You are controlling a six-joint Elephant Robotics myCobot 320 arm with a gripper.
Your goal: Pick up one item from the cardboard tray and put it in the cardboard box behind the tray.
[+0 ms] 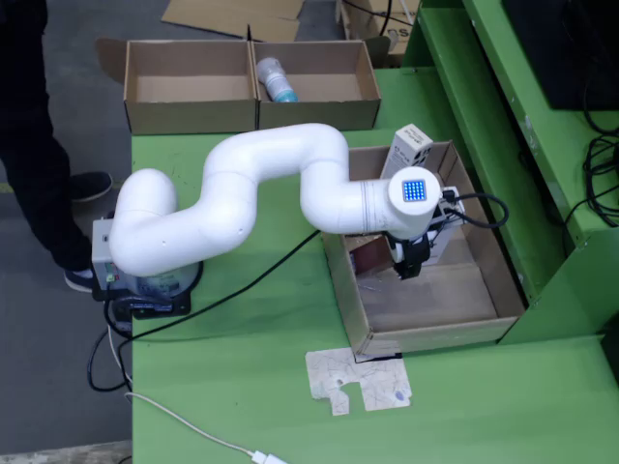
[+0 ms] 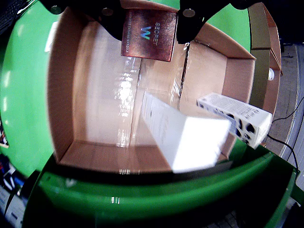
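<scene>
My gripper (image 1: 409,263) hangs inside the cardboard tray (image 1: 430,335). In the wrist view the gripper (image 2: 149,26) has a black finger (image 2: 111,21) on each side of a copper box marked "SECRET" (image 2: 149,42) and looks shut on it. I cannot tell how high the box is above the tray floor (image 2: 102,104). A plain white box (image 2: 185,135) stands in the tray. A white box with black print (image 2: 237,118) leans on the tray's wall and also shows in the fixed view (image 1: 410,150). The two-part cardboard box (image 1: 193,108) sits behind the tray.
A pale bottle (image 1: 276,79) lies in the right part of the back box. A cut paper sheet (image 1: 360,380) lies on the green table (image 1: 242,387) in front of the tray. A green frame (image 1: 542,193) stands right of the tray. A person's legs (image 1: 39,145) are at the left.
</scene>
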